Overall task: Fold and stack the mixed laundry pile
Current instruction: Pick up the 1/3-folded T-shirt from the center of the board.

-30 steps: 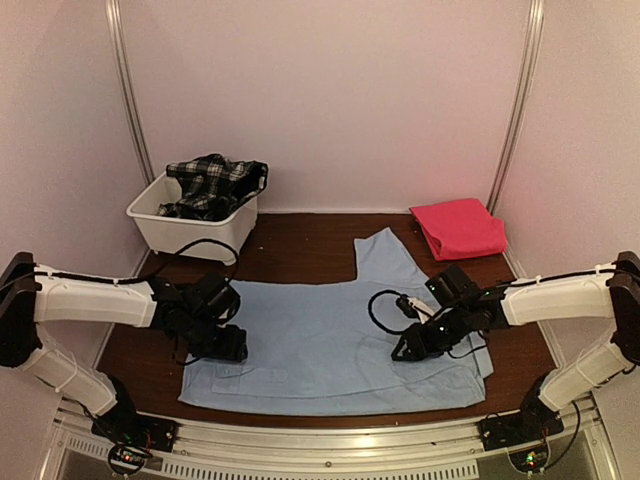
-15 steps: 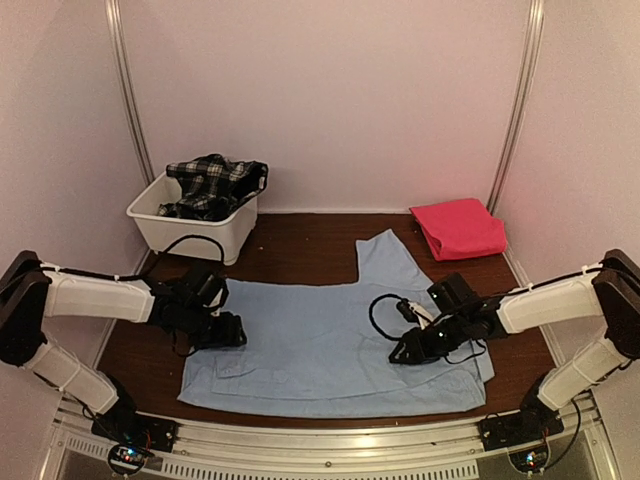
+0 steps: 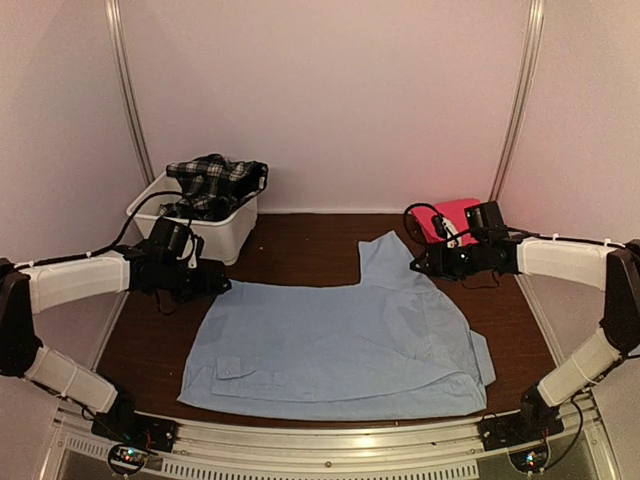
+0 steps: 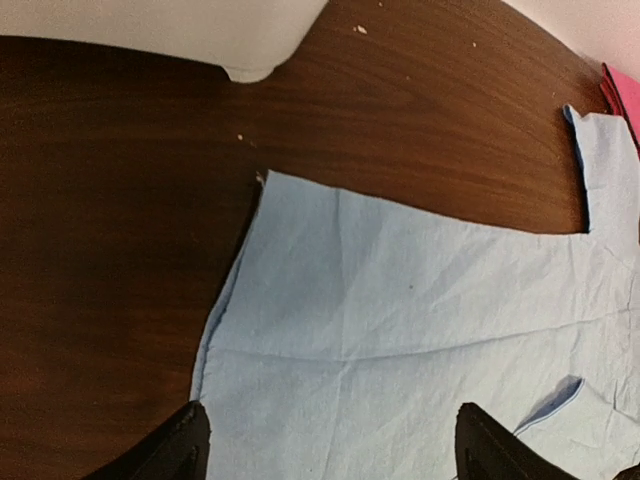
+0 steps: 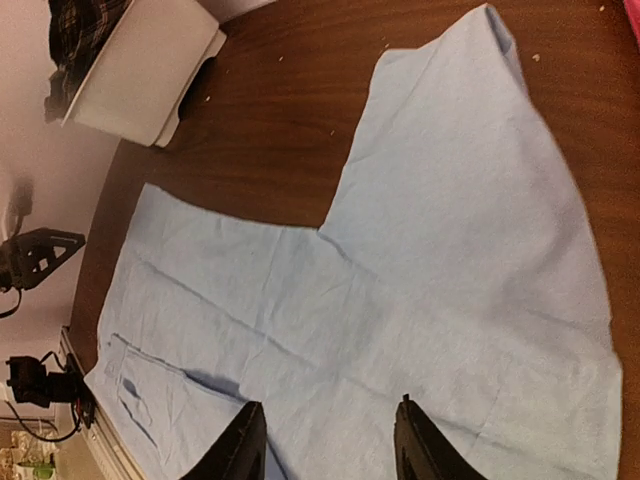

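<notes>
- the light blue collared shirt [image 3: 330,340] lies spread flat on the dark wooden table [image 3: 300,240], its long hem along the near edge; a chest pocket [image 3: 235,368] shows near the near-left corner; one sleeve [image 3: 385,255] runs away toward the back, right of centre
- the left gripper [image 3: 218,284] sits at the shirt's far-left corner; in its wrist view the two black fingers [image 4: 185,445] stand wide apart with only cloth seen between them, nothing clamped
- the right gripper [image 3: 420,264] hangs by the far right side of the sleeve, just in front of the pink-red cloth; its fingers [image 5: 245,440] are likewise spread, holding nothing, with the shirt lying below them
- further back on the right, the bright pink-red cloth [image 3: 462,215] lies folded in the far corner, partly hidden behind the right arm; apart from the shirt
- at the far left stands a white plastic tub [image 3: 190,228], with the black-and-white plaid garment [image 3: 212,182] heaped inside and draped over its rim
</notes>
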`<state>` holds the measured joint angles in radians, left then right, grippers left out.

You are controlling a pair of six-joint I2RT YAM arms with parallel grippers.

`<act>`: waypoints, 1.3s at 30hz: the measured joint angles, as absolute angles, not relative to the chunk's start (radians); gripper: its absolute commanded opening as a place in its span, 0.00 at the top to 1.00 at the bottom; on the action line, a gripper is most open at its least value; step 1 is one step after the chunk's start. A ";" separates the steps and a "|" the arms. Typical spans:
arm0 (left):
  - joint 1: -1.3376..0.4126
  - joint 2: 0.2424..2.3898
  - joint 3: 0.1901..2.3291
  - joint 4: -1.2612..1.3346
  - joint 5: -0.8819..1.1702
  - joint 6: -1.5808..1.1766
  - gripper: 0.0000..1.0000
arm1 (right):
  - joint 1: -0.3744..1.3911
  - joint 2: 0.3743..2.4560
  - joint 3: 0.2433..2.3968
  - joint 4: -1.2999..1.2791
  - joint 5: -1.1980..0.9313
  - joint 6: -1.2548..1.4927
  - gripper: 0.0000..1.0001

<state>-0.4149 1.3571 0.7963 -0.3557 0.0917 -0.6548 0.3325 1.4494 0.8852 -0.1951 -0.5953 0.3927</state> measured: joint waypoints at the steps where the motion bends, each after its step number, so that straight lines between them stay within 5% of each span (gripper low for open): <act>1: -0.393 1.358 0.808 -0.347 0.097 -0.647 0.14 | 0.309 1.479 0.918 -0.191 -0.585 0.384 0.58; 9: -0.338 1.444 0.886 -0.304 0.128 -0.603 0.14 | 0.235 1.799 1.142 -0.212 -0.508 0.287 0.59; 28: -0.319 1.607 0.972 -0.269 0.144 -0.569 0.13 | 0.212 2.197 1.536 -0.277 -0.533 0.184 0.56; 35: -0.307 1.626 0.977 -0.263 0.151 -0.566 0.16 | 0.212 2.226 1.618 -0.294 -0.616 0.189 0.84; 39: -0.298 1.635 0.977 -0.262 0.162 -0.558 0.26 | 0.212 2.207 1.641 -0.298 -0.648 0.182 1.00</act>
